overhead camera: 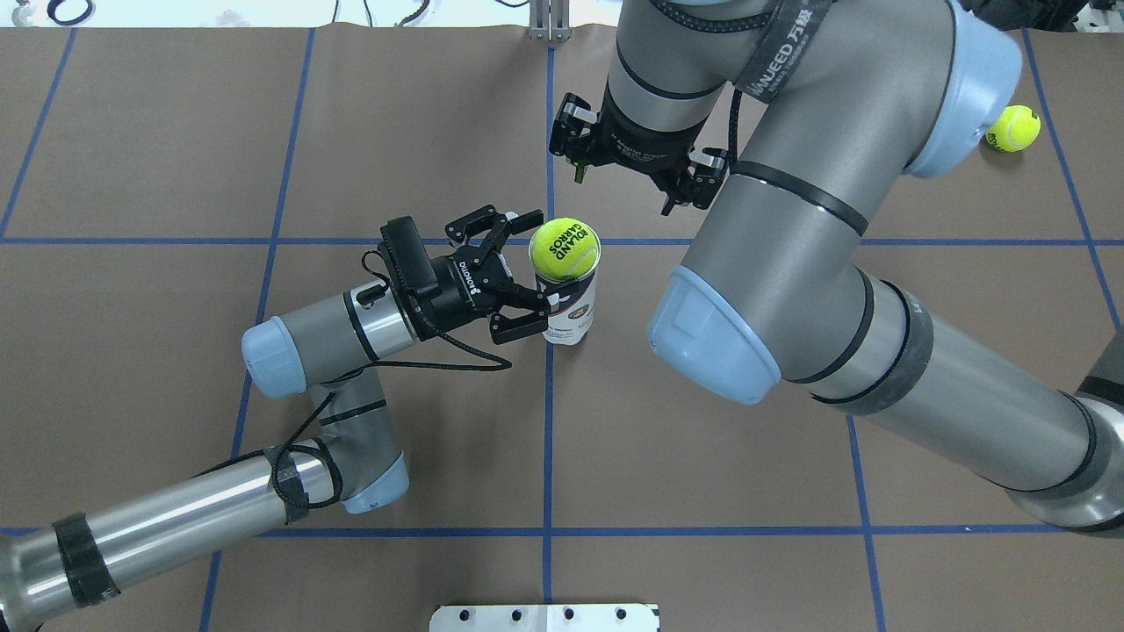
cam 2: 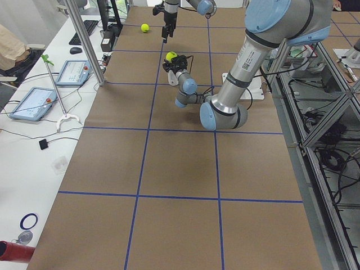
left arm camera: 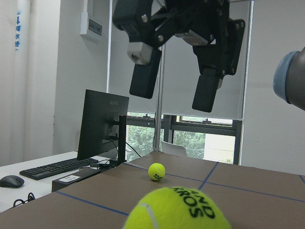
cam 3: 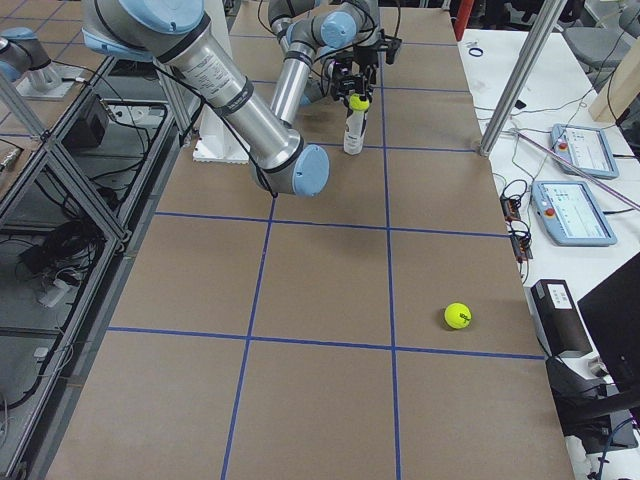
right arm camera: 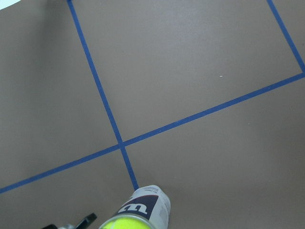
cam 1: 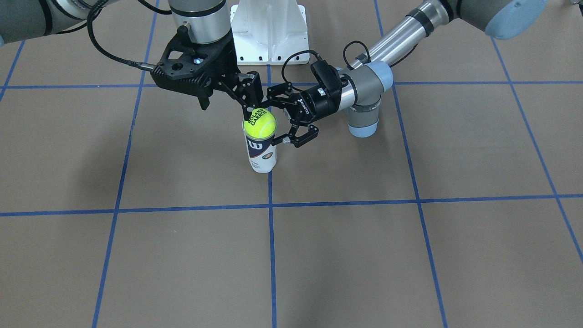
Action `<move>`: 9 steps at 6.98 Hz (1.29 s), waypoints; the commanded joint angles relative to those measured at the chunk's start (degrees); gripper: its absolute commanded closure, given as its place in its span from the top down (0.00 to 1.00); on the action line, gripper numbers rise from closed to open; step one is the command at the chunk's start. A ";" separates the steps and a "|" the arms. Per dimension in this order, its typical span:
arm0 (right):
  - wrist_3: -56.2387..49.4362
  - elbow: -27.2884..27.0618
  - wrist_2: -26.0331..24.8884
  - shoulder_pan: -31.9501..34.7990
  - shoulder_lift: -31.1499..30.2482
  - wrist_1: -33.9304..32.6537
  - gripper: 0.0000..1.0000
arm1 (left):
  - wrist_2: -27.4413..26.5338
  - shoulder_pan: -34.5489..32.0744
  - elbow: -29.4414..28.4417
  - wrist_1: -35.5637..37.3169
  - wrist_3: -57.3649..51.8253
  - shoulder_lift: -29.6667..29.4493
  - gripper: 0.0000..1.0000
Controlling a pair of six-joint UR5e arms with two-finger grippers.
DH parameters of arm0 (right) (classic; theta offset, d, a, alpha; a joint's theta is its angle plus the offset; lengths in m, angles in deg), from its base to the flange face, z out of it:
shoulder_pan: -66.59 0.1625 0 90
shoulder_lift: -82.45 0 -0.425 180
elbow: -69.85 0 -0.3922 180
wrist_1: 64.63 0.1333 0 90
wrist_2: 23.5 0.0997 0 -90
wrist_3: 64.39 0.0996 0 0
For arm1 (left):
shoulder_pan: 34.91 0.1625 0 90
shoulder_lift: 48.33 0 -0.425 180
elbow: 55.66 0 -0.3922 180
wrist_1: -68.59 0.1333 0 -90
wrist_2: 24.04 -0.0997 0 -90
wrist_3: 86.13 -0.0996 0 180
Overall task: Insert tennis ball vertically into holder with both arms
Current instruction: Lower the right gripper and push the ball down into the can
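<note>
Worktop point(overhead camera: 132, 369) under me is brown, crossed by blue tape point(overhead camera: 548, 439). Nearest, my left arm point(overhead camera: 325, 329) comes in low from the side. My left jaws stand wide open with nothing gripped, and the holder point(overhead camera: 572, 309) is just off their tips. I cannot tell whether a tip touches its wall. The holder stands upright on a tape line. The ball point(overhead camera: 565, 247) sits in its mouth, lodged at the rim with most of it above, black lettering up. Beyond it my right arm point(overhead camera: 790, 263) bends down over the spot. My right jaws point downward, spread apart and empty, above the ball and apart from it. Far off to my right a second ball point(overhead camera: 1012, 128) lies alone on the worktop.
</note>
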 commanded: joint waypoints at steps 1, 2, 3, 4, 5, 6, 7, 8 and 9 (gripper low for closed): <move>1.07 0.03 0.14 -1.89 1.01 0.07 0.00 | 0.00 0.06 -0.16 0.00 0.00 0.00 0.99; 1.34 0.21 0.06 -2.86 1.02 0.07 0.00 | 0.00 0.06 -0.16 0.00 0.00 0.00 0.99; 1.34 0.56 -0.03 -3.39 0.93 0.68 0.00 | 0.00 0.06 -0.16 0.00 -0.09 0.00 0.99; 1.26 2.21 -0.47 -4.44 0.15 3.21 0.00 | 0.00 0.06 -0.16 0.00 0.00 0.00 0.99; 1.34 5.10 -0.64 -4.62 0.05 6.20 0.00 | 0.00 0.06 -0.16 0.00 -0.09 0.09 0.99; 1.26 4.87 -0.56 -4.71 0.05 6.75 0.00 | 0.00 0.06 -0.16 -0.09 -0.09 0.00 0.99; 1.26 4.43 -0.56 -4.71 -0.04 6.67 0.00 | 0.00 0.06 -0.16 -0.09 -0.09 0.00 0.99; 1.26 4.34 -0.47 -4.62 -0.04 6.67 0.00 | 0.00 0.06 -0.16 0.00 -0.09 0.00 0.99; 1.26 1.29 -0.04 -3.75 0.05 5.54 0.00 | 0.00 0.06 -0.16 0.00 -0.09 0.00 0.99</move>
